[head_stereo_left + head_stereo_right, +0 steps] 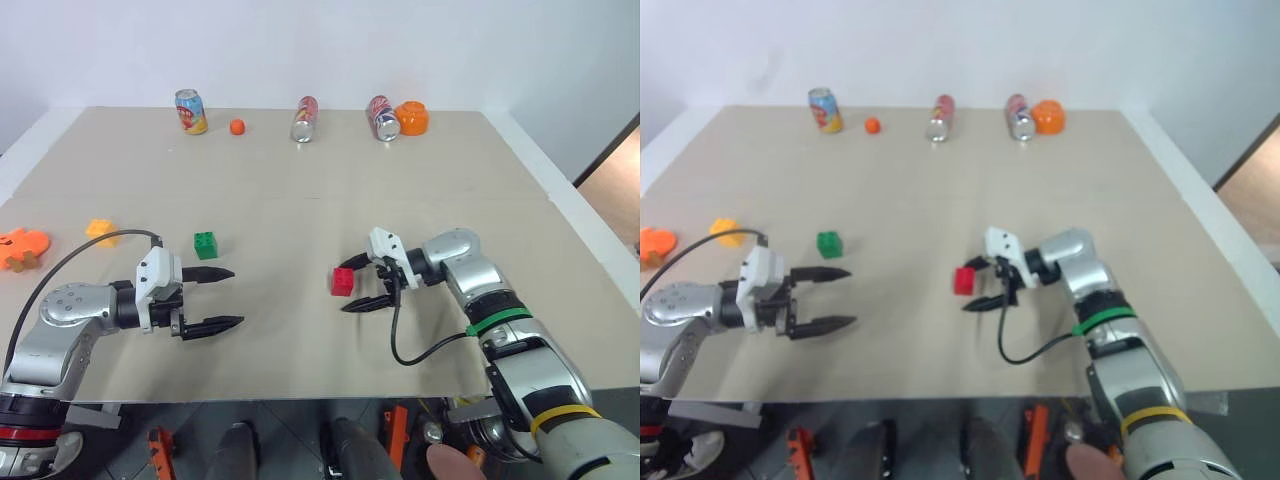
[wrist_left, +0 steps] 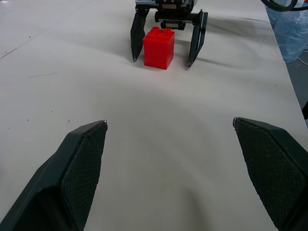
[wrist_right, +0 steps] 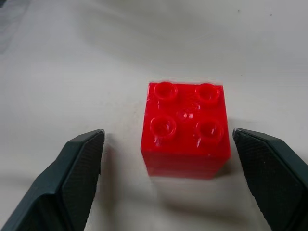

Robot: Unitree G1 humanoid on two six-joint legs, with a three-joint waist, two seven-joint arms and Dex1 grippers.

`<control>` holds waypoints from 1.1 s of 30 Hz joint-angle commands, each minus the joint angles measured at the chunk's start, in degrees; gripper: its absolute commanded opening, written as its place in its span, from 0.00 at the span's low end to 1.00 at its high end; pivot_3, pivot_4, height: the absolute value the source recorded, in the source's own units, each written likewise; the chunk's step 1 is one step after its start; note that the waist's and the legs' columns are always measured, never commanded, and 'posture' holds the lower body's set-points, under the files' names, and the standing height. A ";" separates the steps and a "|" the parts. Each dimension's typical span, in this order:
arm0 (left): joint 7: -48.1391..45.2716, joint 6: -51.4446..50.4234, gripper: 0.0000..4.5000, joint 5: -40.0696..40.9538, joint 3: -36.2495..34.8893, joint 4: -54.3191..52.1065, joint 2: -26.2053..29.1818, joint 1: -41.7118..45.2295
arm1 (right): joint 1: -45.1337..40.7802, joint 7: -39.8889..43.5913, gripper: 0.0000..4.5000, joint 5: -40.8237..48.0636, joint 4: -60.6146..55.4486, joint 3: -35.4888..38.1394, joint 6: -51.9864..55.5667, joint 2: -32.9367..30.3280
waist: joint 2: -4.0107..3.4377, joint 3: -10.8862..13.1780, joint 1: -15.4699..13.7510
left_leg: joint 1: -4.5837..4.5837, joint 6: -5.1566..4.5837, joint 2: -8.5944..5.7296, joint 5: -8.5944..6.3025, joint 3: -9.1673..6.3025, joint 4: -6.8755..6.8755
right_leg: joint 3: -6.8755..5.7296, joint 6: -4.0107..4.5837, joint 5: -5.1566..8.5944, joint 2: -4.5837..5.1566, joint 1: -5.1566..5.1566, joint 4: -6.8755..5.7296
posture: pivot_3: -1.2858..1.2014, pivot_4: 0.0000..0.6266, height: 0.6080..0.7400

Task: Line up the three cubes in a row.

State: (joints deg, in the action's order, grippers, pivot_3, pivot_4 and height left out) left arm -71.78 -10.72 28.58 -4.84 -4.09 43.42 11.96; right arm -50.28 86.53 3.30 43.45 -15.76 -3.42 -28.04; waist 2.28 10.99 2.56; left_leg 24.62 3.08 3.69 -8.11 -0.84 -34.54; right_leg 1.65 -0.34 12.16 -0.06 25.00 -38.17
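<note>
The red cube (image 1: pixel 343 281) sits studs up on the table between the fingers of my right gripper (image 1: pixel 344 288), which is open; in the right wrist view there is a gap on each side of the red cube (image 3: pixel 185 137). To the left, the green cube (image 1: pixel 206 244) rests just beyond my left gripper (image 1: pixel 238 297), which is open and empty and points right toward the red cube (image 2: pixel 159 47). The yellow-orange cube (image 1: pixel 101 231) lies further left, apart from both grippers.
Three soda cans (image 1: pixel 191 111) (image 1: pixel 305 119) (image 1: pixel 382 118) line the far edge, with a small orange ball (image 1: pixel 237 126) and an orange pumpkin toy (image 1: pixel 412 118) among them. A flat orange toy (image 1: pixel 20 248) lies at the left edge of the table (image 1: pixel 300 190).
</note>
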 commanded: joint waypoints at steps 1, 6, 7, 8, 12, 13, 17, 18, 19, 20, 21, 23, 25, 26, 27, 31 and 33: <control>-0.07 1.55 0.97 0.29 -2.15 -0.01 0.50 0.08 | -1.99 5.29 0.99 0.13 -2.49 -0.17 -0.44 -4.65 | 0.00 0.00 -0.05 | 0.00 0.00 0.00 0.00 0.01 0.00 | 0.00 0.00 0.00 0.01 0.00 0.00 | 0.52 0.24 1.00; 1.69 0.79 0.97 0.80 -5.12 2.90 1.09 -0.22 | -3.80 5.97 0.99 -0.47 -0.94 -0.84 -5.78 -11.34 | -0.02 0.01 -0.02 | 0.00 0.00 0.00 0.00 0.12 0.01 | 0.08 0.00 0.01 0.01 0.06 0.00 | 0.52 0.24 1.00; 2.40 0.56 0.97 0.43 -5.78 3.60 1.34 -0.43 | -4.72 5.53 0.99 -0.54 -0.29 -0.09 -6.51 -12.10 | -0.04 0.03 0.18 | 0.00 0.00 0.00 0.00 0.13 0.01 | 0.09 0.01 0.01 0.01 0.07 0.00 | 0.52 0.24 1.00; 3.36 0.65 0.97 -0.36 -6.24 4.26 1.58 -0.67 | -5.89 4.58 0.99 -0.13 0.36 0.95 -6.47 -12.39 | -0.04 0.03 0.26 | -0.03 0.00 0.02 0.00 0.21 0.02 | 0.15 0.00 0.00 0.00 0.12 0.00 | 0.52 0.24 1.00; 8.04 -1.26 0.97 -2.26 -7.54 5.12 2.11 -1.52 | -11.01 -0.52 0.99 4.13 1.68 6.66 -2.75 -10.90 | -0.11 0.07 0.46 | -0.17 0.00 0.05 0.00 0.35 0.09 | 0.35 0.00 -0.05 -0.06 0.13 -0.02 | 0.52 0.24 1.00; 9.49 -3.37 0.97 -0.45 -8.83 4.88 1.51 -1.14 | -12.24 -2.15 0.99 5.39 1.62 8.35 -1.02 -10.01 | -0.11 0.07 0.43 | -0.17 0.00 0.05 0.00 0.36 0.09 | 0.37 -0.01 -0.05 -0.06 0.12 -0.03 | 0.52 0.24 1.00; 17.72 -7.92 0.97 4.80 -14.58 5.53 -2.11 2.53 | -13.13 -4.32 0.99 11.75 -3.97 13.47 6.89 -6.37 | -0.08 0.05 0.17 | -0.15 0.00 0.05 0.00 0.38 0.08 | 0.41 -0.05 -0.08 -0.06 0.12 -0.03 | 0.52 0.24 1.00; 19.40 -8.31 0.97 5.07 -15.56 6.05 -2.64 3.31 | -12.36 -4.89 0.99 12.73 -6.59 13.79 8.39 -5.47 | -0.08 0.05 0.08 | -0.15 0.00 0.05 0.00 0.39 0.07 | 0.41 -0.07 -0.09 -0.06 0.11 -0.03 | 0.52 0.24 1.00; 20.85 -8.78 0.97 5.14 -16.27 6.49 -2.99 3.82 | -11.52 -5.55 0.99 13.27 -9.03 13.79 9.80 -4.67 | -0.09 0.05 0.05 | -0.11 0.00 0.05 0.00 0.38 0.07 | 0.41 -0.13 -0.12 -0.06 0.11 -0.03 | 0.52 0.24 1.00; 22.04 -9.18 0.97 5.17 -16.77 6.66 -3.31 4.08 | -10.54 -6.01 0.99 13.62 -11.29 13.62 10.98 -4.05 | -0.09 0.05 0.05 | -0.09 0.00 0.04 0.00 0.38 0.07 | 0.42 -0.32 -0.23 -0.06 0.12 -0.03 | 0.52 0.24 1.00; 22.99 -9.65 0.97 5.47 -17.26 6.64 -3.69 4.19 | -9.23 -6.34 0.99 13.77 -13.74 13.21 11.56 -3.51 | -0.08 0.05 0.03 | -0.10 0.00 0.04 -0.01 0.39 0.07 | 0.42 -0.35 -0.25 -0.06 0.12 -0.03 | 0.52 0.24 1.00; 24.24 -10.90 0.97 6.31 -18.04 6.28 -4.30 4.22 | -6.86 -6.77 0.99 13.98 -17.99 12.34 12.83 -2.70 | -0.08 0.04 -0.04 | -0.06 0.02 0.03 -0.02 0.39 0.08 | 0.43 -0.40 -0.22 -0.03 0.11 -0.02 | 0.52 0.24 1.00; 25.21 -11.00 0.97 5.64 -18.00 6.27 -4.39 3.92 | -5.32 -7.53 0.99 14.37 -20.66 12.05 14.21 -1.83 | -0.08 0.05 -0.04 | 0.02 0.03 0.01 -0.03 0.39 0.06 | 0.43 -0.42 -0.22 -0.02 0.16 -0.01 | 0.52 0.24 1.00; 25.51 -10.44 0.97 4.69 -17.53 6.55 -4.34 3.69 | -4.73 -7.99 0.99 14.40 -21.55 11.96 14.63 -1.41 | -0.08 0.05 -0.03 | 0.05 0.03 0.01 -0.03 0.42 0.06 | 0.47 -0.44 -0.24 -0.02 0.22 -0.01 | 0.52 0.24 1.00; 25.61 -9.76 0.97 3.60 -16.85 7.07 -4.18 3.51 | -4.23 -8.31 0.99 14.49 -22.48 11.86 15.10 -1.04 | -0.08 0.05 -0.03 | 0.06 0.03 0.01 -0.02 0.43 0.05 | 0.48 -0.45 -0.25 -0.03 0.23 -0.01 | 0.52 0.24 1.00; 23.05 -6.01 0.97 -1.03 -12.92 10.89 -3.73 3.27 | -2.68 -8.82 0.99 15.60 -26.45 11.67 17.08 0.07 | -0.08 0.04 -0.02 | -0.02 0.03 0.03 -0.02 0.43 0.05 | 0.48 -0.42 -0.28 -0.07 0.21 -0.02 | 0.52 0.24 1.00; 21.74 -4.18 0.97 -3.00 -11.21 14.13 -3.52 4.55 | -2.24 -9.17 0.99 16.27 -28.58 11.68 18.04 0.42 | -0.08 0.04 -0.02 | -0.02 0.03 0.03 -0.02 0.43 0.04 | 0.48 -0.40 -0.29 -0.08 0.21 -0.02 | 0.52 0.24 1.00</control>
State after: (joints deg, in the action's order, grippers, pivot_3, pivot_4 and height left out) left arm -48.80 -17.31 27.20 -16.43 8.52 38.91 15.40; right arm -52.17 77.80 17.88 18.50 -4.57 13.95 -27.69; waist 2.20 11.03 2.54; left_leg 24.61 3.10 3.73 -8.13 -0.40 -34.51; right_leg 2.14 -0.70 11.87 -0.14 25.21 -38.19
